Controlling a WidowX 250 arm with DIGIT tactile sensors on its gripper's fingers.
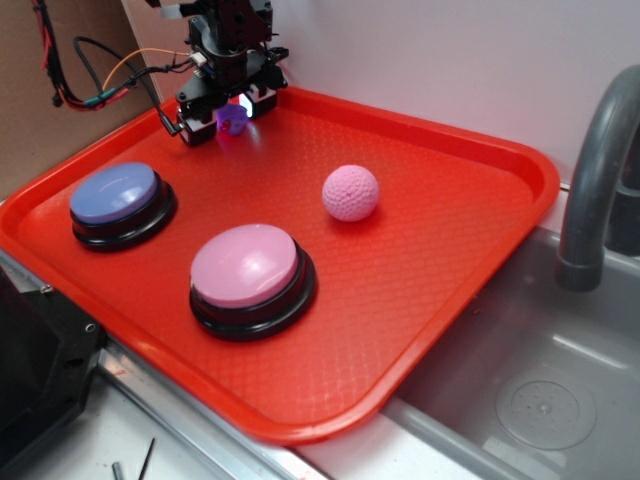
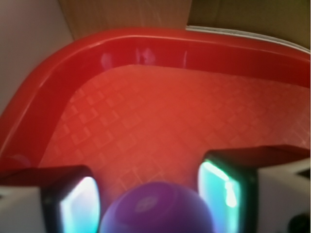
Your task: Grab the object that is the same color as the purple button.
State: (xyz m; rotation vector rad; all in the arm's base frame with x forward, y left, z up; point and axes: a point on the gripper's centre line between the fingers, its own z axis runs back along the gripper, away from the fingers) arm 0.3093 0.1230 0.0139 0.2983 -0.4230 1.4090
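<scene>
Your gripper [image 1: 231,112] sits low over the far corner of the tray [image 1: 470,230], right by the rim. The purple piece [image 1: 233,121] is between the fingers, down at tray level, near that same corner. In the wrist view you see the piece [image 2: 156,208] as a blurred purple lump at the bottom edge, centred in the gap, with the left pad [image 2: 77,206] and right pad [image 2: 221,194] flanking it on either side. Jaws are part open, a bit wider than the piece. The left pad looks just beside or touching it; so does the right pad. Can't tell if you have any real grip on it yet.

Relative to the tray: the purple button [image 1: 116,203] sits near the left rim, well apart from the gripper. The pink button [image 1: 251,279] is toward the near side, just beside the purple button. The pink ball [image 1: 351,192] lies around the middle, apart from both buttons and from the gripper. A grey sink [image 1: 540,390] with a faucet [image 1: 595,170] is just off the tray's right edge.
</scene>
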